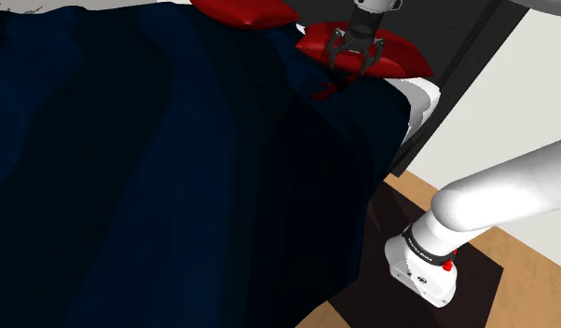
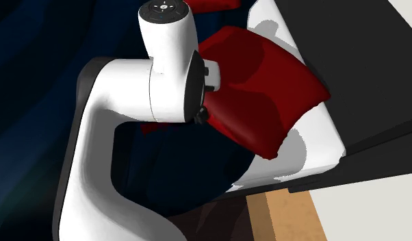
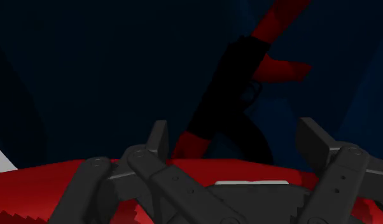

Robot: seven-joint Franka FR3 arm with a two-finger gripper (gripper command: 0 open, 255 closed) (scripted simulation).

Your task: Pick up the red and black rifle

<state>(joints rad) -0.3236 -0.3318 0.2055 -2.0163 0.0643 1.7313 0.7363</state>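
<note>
A dark blue blanket (image 1: 157, 168) covers the bed across the shoulder view's left and middle. Behind it, at the head end, lie two red pillows, and my gripper (image 1: 351, 58) hangs just over the nearer pillow (image 1: 400, 56). A strip of white mattress (image 1: 420, 101) shows further right.

In my wrist view my fingers (image 3: 157, 139) stand wide apart, clasping nothing. The red and black rifle (image 3: 231, 76) lies flat on the blanket, just past the pillow's edge. Its long axis runs at a slant. One red end sits close in front of the finger on that view's left, the black middle crosses the gap ahead of me, and the other red end leads away towards the far side of my other finger. I cannot tell which end is the muzzle.
</note>
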